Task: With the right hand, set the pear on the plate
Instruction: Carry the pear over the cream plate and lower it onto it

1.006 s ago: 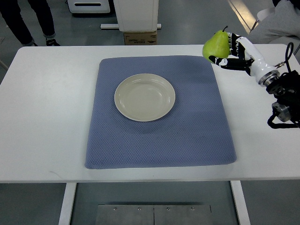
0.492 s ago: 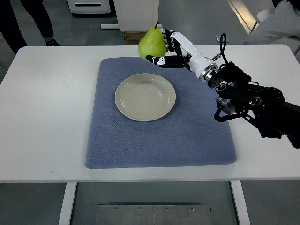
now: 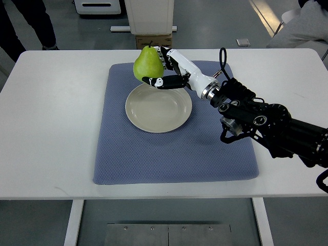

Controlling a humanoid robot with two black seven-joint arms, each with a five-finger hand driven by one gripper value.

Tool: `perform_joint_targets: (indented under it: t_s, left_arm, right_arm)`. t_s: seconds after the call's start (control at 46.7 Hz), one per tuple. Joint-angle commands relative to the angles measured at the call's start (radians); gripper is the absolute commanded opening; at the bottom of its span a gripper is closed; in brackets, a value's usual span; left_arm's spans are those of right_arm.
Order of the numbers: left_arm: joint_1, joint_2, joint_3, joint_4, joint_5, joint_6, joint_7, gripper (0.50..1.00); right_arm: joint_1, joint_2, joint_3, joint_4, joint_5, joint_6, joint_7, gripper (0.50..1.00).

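While my right hand (image 3: 166, 72) reaches in from the right, its fingers (image 3: 154, 81) are wrapped around the pear (image 3: 146, 63), stem up. Pear is over the plate's (image 3: 159, 110) far rim, above the blue mat (image 3: 174, 154) on the white table (image 3: 51, 128).

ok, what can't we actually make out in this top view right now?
- Far side of the pear: hidden behind its own body; the right hand covers its right flank.
- Height of pear above the plate: the steep top view cannot settle it.
- Left arm: outside the frame.
- Person at the top left: only legs show, cut by the edge.
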Motion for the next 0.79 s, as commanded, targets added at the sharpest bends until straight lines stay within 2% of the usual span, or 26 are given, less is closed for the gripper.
perform_joint_targets:
  t_s: [0.0,0.171,0.342,0.77]
  left_arm:
    - [0.0,0.0,0.0,0.0,0.0,0.0,0.0,1.0]
    - [0.0,0.0,0.0,0.0,0.0,0.0,0.0,1.0]
    - [0.002,0.0,0.0,0.0,0.0,0.0,0.0,1.0]
    - [0.0,0.0,0.0,0.0,0.0,0.0,0.0,1.0]
  right_arm:
    - [-0.002,0.001,-0.026,-0.004,0.0,-0.013,0.003,0.5]
    - [-0.025,0.001,-0.092,-0.027,0.0,-0.049,0.006,0.5]
    - [-0.062,0.001,-0.115,-0.076,0.0,-0.052,0.006,0.5]
    - [-0.117,0.001,-0.183,-0.086,-0.002,-0.101,0.004,0.5]
